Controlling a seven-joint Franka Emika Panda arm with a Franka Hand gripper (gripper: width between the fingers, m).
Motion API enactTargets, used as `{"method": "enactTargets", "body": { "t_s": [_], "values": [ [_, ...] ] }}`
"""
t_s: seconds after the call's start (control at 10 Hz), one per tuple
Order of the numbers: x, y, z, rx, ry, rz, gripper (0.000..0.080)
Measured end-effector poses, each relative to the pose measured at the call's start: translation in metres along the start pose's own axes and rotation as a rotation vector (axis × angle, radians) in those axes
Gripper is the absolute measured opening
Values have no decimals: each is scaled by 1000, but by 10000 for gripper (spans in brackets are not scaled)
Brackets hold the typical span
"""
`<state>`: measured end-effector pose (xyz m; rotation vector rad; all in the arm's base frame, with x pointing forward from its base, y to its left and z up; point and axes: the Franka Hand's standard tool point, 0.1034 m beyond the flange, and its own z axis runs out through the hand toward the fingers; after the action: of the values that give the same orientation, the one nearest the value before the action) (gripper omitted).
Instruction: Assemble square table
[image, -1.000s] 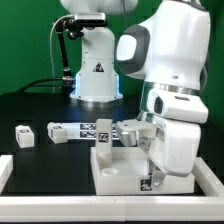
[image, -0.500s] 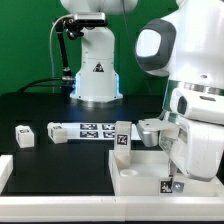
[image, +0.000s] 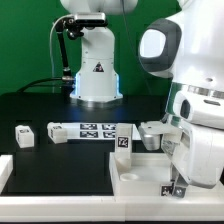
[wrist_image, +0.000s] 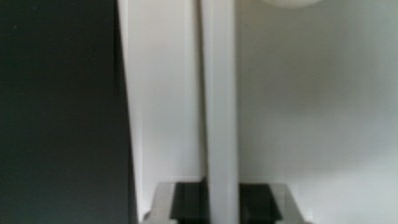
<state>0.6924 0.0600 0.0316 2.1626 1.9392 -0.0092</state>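
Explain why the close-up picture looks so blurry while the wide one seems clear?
Wrist view: soft all over, probably because the square table lies very near the lens; beside it only the black tabletop reads. Exterior view: sharper and evenly lit, with a bluish glow around the robot's base and white plastic losing detail.

Your arm (image: 190, 60) stands on its base (image: 97, 70) at rear centre. Upper links are out of frame; the forearm hangs down at the ext. view's right w/ a grey joint cap (image: 160, 45) facing the camera. The wrist (image: 198, 150) sits low, tool (image: 178, 188) pointing straight down. In the wrist view, dark fingertips (wrist_image: 178, 203) are nearly together, pinched on the square table (wrist_image: 205, 100) rim, one each side.
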Motion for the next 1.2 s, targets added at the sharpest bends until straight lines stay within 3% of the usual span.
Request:
{"method": "enactTargets", "body": {
  "t_s": [0.1,0.2,0.3,0.4,0.5,0.6,1.2],
  "values": [
    [0,0,0,0,0,0,143],
    [-1,0,0,1,0,1,281],
    [-1,0,0,1,0,1,281],
    [-1,0,1,1,0,2,466],
    [-2,0,1,1,-1,2,585],
    [-2,0,1,1,-1,3,636],
    [-7,0,1,2,-3,8,649]
  ]
}}
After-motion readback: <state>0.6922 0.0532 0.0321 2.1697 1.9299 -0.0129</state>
